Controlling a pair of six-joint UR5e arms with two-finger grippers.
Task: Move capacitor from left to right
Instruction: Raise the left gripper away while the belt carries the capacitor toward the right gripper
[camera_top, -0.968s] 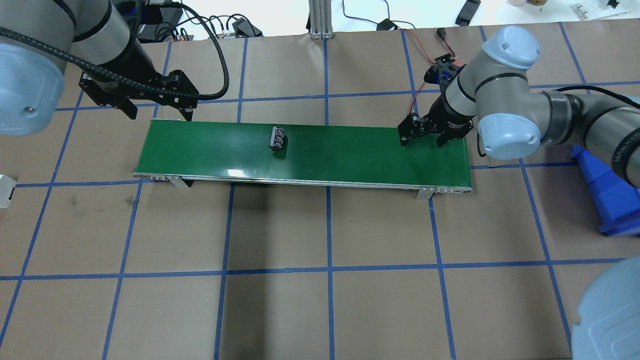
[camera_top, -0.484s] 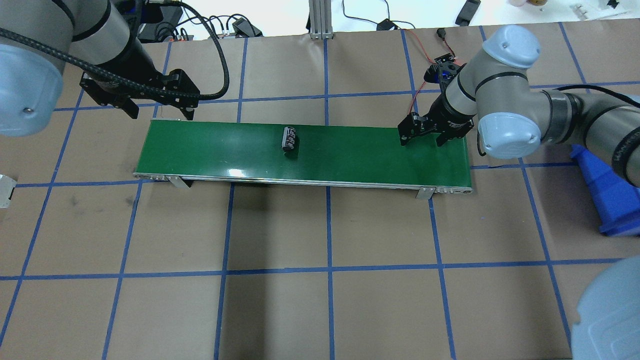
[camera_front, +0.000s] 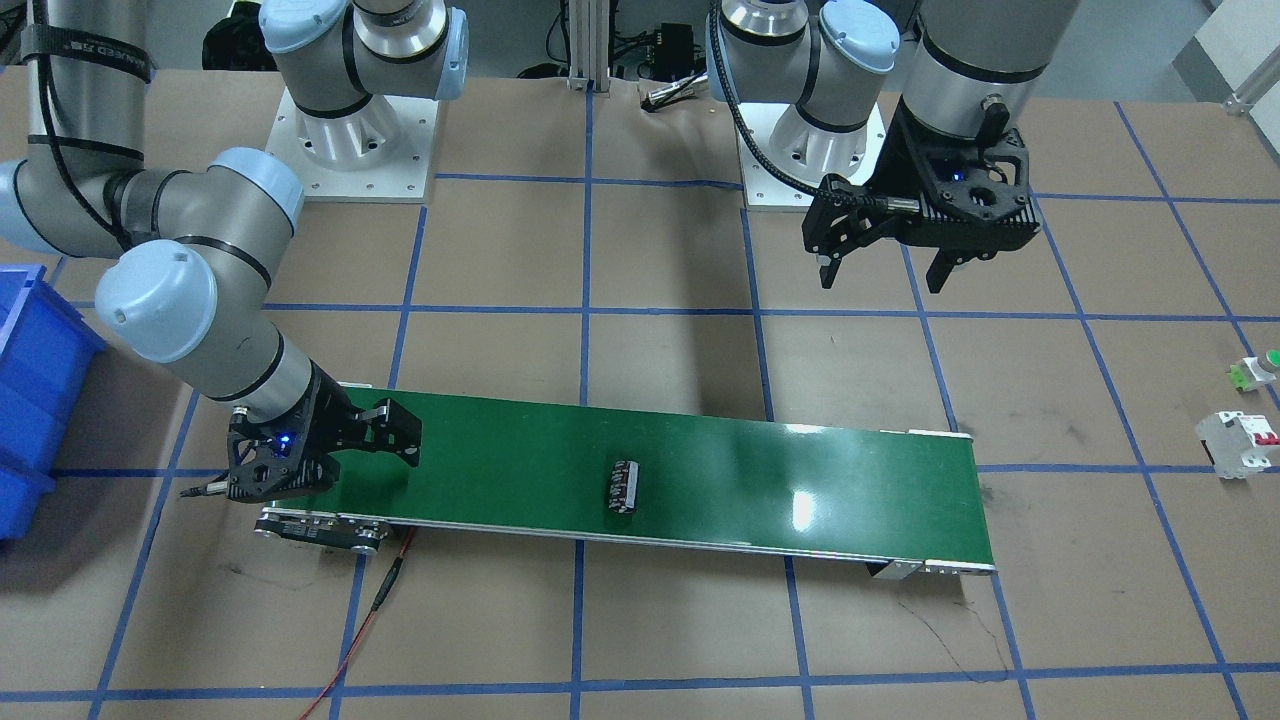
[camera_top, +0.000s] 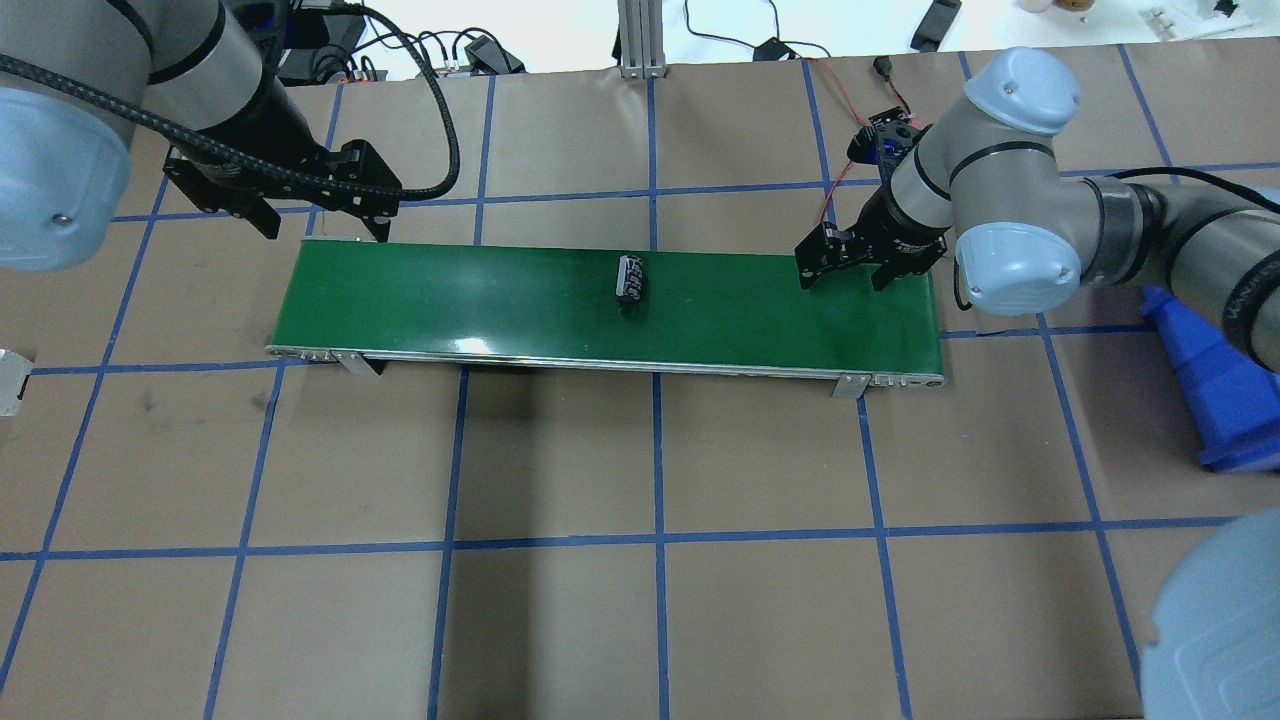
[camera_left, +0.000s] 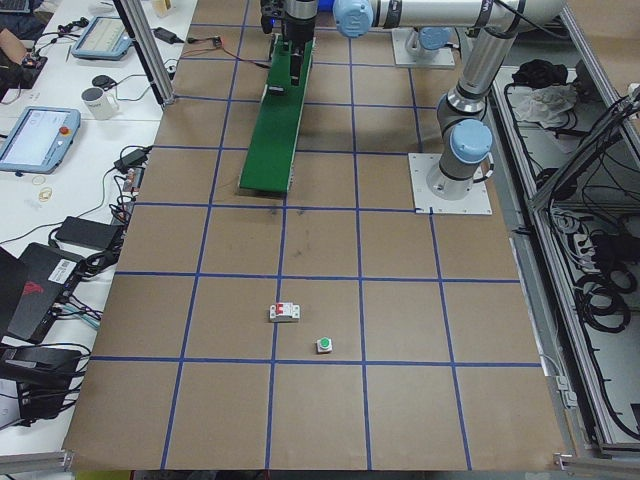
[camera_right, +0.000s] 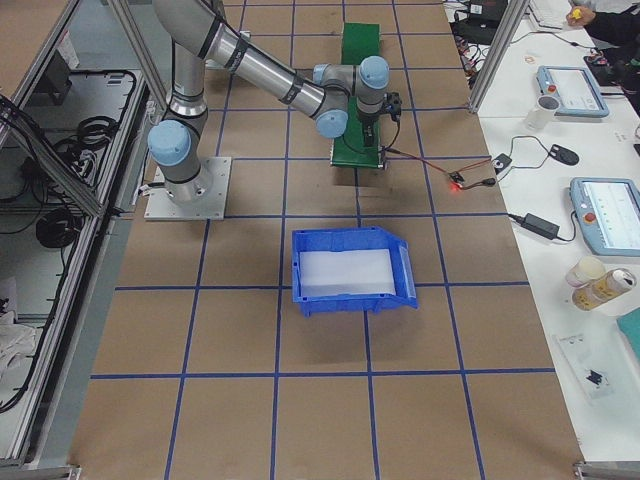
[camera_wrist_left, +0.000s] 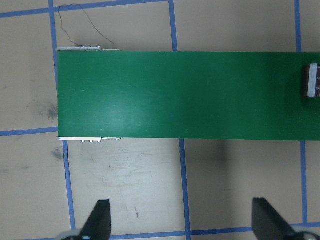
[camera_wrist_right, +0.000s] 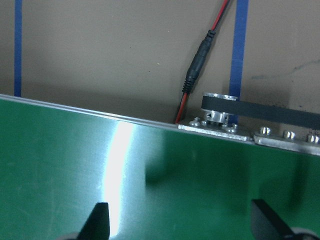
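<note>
The capacitor (camera_top: 630, 278) is a small dark cylinder with silvery markings. It lies on its side near the middle of the green conveyor belt (camera_top: 450, 300), and also shows in the front view (camera_front: 623, 486) and at the right edge of the left wrist view (camera_wrist_left: 313, 80). My left gripper (camera_top: 323, 228) is open and empty, raised over the table beside the belt's left part. My right gripper (camera_top: 842, 282) is open and empty, low over the belt's right end. The capacitor is well apart from both. The right wrist view shows only bare belt between the fingers (camera_wrist_right: 97, 222).
A blue bin (camera_top: 1210, 380) stands right of the belt. A white circuit breaker (camera_front: 1238, 443) and a green push button (camera_front: 1258, 368) sit on the paper beyond the belt's left end. A red wire (camera_front: 370, 610) runs from the belt's motor end (camera_wrist_right: 220, 116).
The capacitor has travelled to the right along the belt, from left of the middle to about the middle. Both arms have hardly moved.
</note>
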